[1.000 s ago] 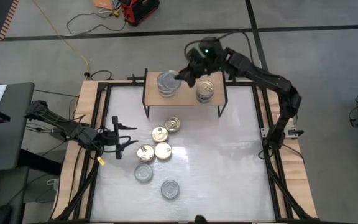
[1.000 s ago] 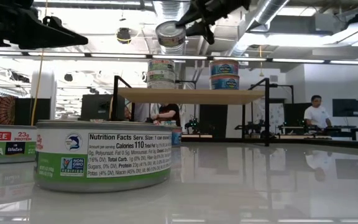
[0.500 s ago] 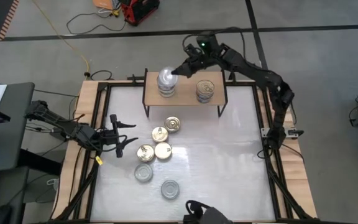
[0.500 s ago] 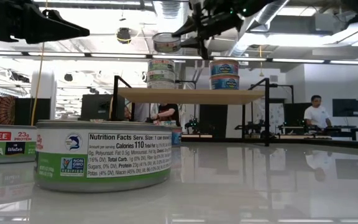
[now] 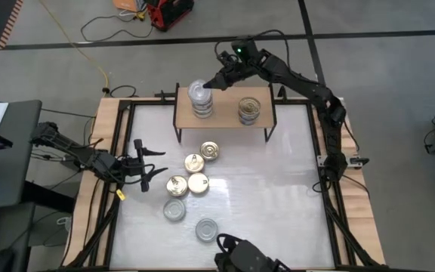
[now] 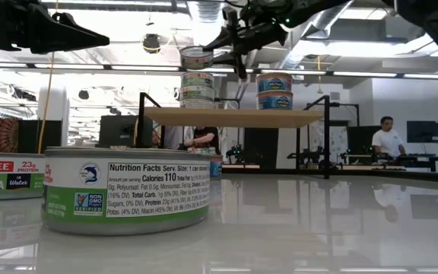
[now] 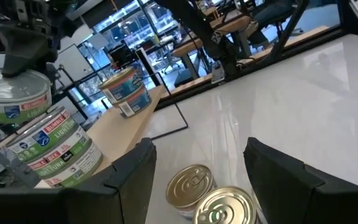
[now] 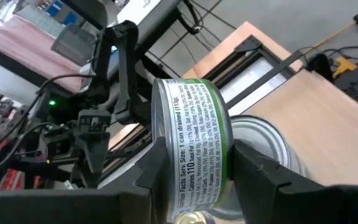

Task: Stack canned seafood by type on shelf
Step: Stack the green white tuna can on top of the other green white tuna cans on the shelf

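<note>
My right gripper [image 5: 214, 81] is over the shelf [image 5: 225, 121], a light-wood board on black legs, and is shut on a silver-lidded tin [image 5: 197, 92]. That tin [image 6: 196, 57] hovers just above the shelf's left stack of three silver tins [image 6: 197, 90]. A second stack with a gold lid [image 5: 249, 109] stands on the shelf's right half. Several gold-lidded tins [image 5: 194, 162] and two silver ones [image 5: 174, 210] stand on the white table. My left gripper [image 5: 148, 165] waits open by the table's left edge, near the gold tins [image 7: 191, 186]. My right gripper pinches the tin between its two fingers, one on each side of the labelled side wall [image 8: 166, 174]. The fingers [image 6: 230, 42] reach it slanting down from the table's right. The tin is lifted clear, roughly level, a small gap above the left stack's top [image 8: 272, 143].
A silver tin [image 6: 124, 190] stands close in front of the low camera and another [image 6: 2, 176] at its left edge. A dark thing [image 5: 244, 261] shows at the table's near edge. Bare tabletop [image 5: 278, 189] lies right of the loose tins. People are in the room behind.
My right gripper has carried the tin a little toward the table's left and lowered it, from well above the shelf to just over the left stack. It has stayed shut on the tin. A dark thing has come into view at the near edge.
</note>
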